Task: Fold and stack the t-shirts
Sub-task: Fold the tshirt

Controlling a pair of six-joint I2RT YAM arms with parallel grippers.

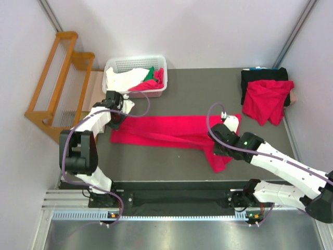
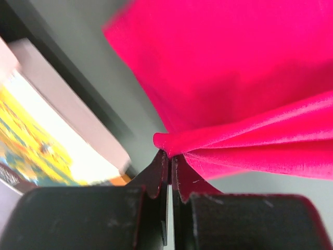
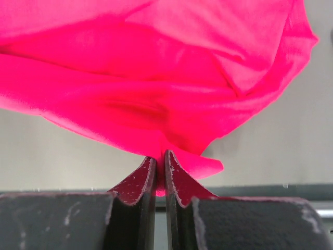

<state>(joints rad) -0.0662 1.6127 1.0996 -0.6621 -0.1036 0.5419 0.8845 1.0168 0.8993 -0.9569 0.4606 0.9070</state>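
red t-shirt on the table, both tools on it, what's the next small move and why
Probably ease the right tool toward the back, over the t-shirt. Both it and the left tool are shut on opposite ends of the t-shirt, which lies as a long band; the left half looks flat, but the cloth bunches near the right tool.

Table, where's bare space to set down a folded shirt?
Free: the back strip of the table between the basket and the crumpled t-shirt, and the front strip between the stretched t-shirt and the near edge. Crowded: the middle and both back corners.
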